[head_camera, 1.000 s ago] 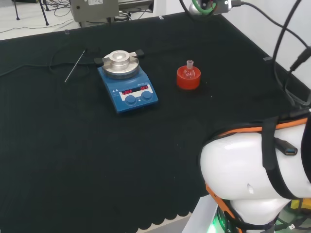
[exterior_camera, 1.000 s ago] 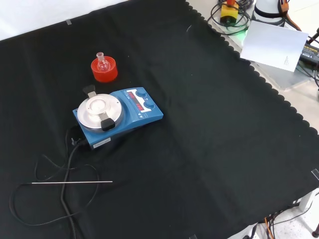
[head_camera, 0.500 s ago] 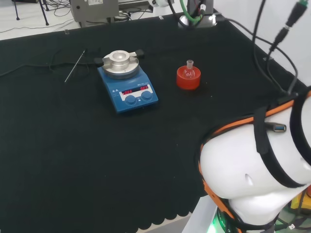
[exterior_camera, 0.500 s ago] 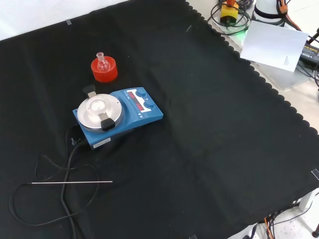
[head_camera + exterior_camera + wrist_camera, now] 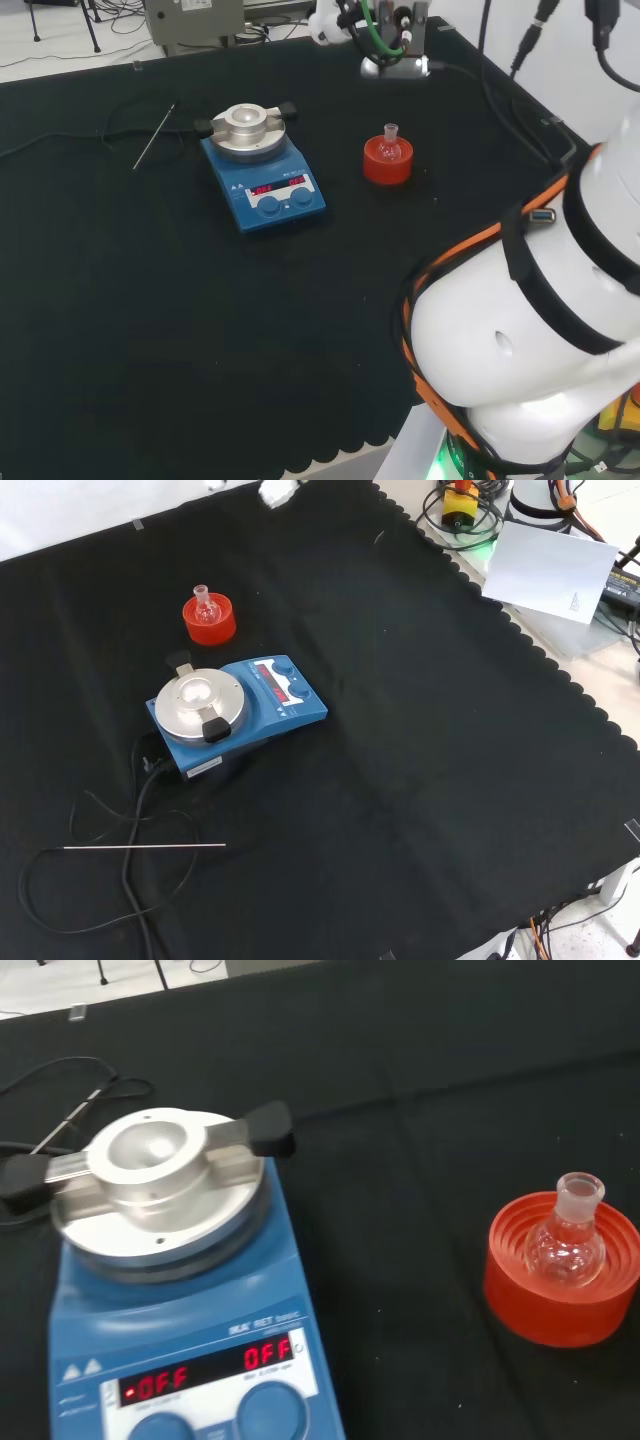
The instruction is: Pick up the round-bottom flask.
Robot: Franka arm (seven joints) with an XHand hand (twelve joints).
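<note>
A small clear round-bottom flask [image 5: 389, 140] stands upright, neck up, in a red ribbed stand [image 5: 387, 167] on the black cloth. The front view has the flask [image 5: 204, 606] and its stand [image 5: 210, 626] at the upper left. The wrist view looks at the flask [image 5: 567, 1245] on the stand [image 5: 560, 1305] from a distance. A white part of the hand [image 5: 325, 24] shows at the top edge of the head view, beyond the flask and well apart from it. In the front view a bit of the hand [image 5: 277, 490] pokes in at the top, above and right of the flask.
A blue stirrer plate [image 5: 263, 172] with a silver top sits left of the flask in the head view, and just below it in the front view [image 5: 236, 710]. A thin metal rod [image 5: 145, 847] and a black cable [image 5: 128, 880] lie beyond the plate.
The arm's big white link has swung and the wrist has come down into the head view's top. White parts of the hand have entered the front view's top edge. The flask has not moved.
</note>
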